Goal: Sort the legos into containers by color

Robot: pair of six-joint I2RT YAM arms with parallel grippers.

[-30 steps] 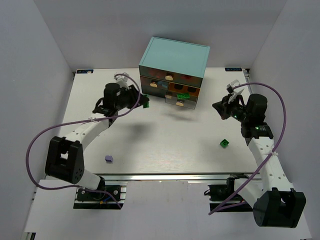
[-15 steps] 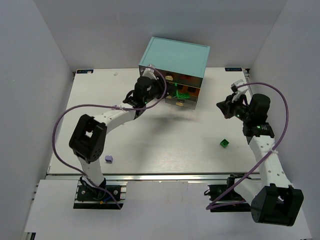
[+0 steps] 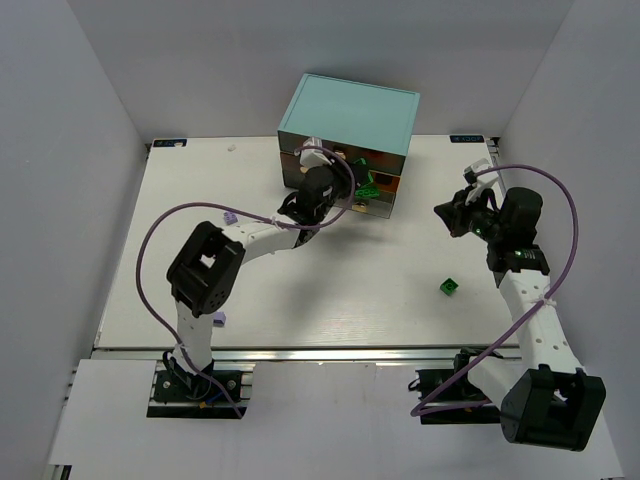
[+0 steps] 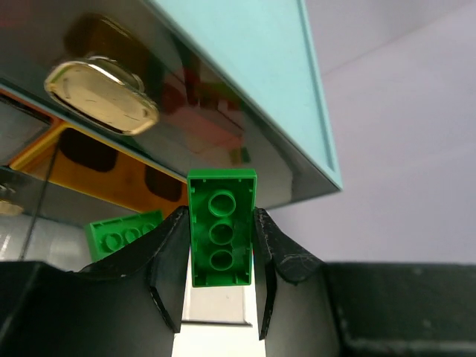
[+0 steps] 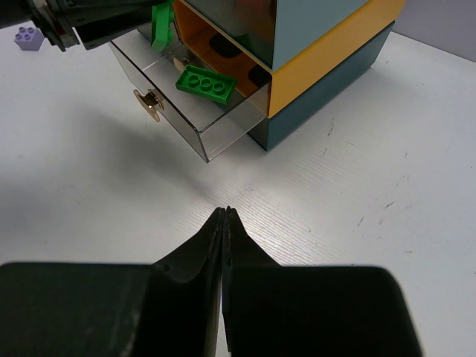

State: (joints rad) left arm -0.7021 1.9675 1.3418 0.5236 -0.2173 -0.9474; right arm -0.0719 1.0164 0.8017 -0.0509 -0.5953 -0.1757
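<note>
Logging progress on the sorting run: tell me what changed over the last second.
The left pincer, shut on a green brick, swung right from over the open table to the cabinet and now holds the brick at the open drawer. Nothing was taken or let go. The right pincer, shut, barely moved; the loose green lego and lavender lego stayed put.

I see glossy green plastic on the brick (image 4: 221,238) and matt black on the left end effector (image 4: 221,216). The drawer front (image 4: 201,126) is mirror-shiny, its handle (image 4: 100,93) polished golden metal; the table (image 5: 335,208) looks matt.
</note>
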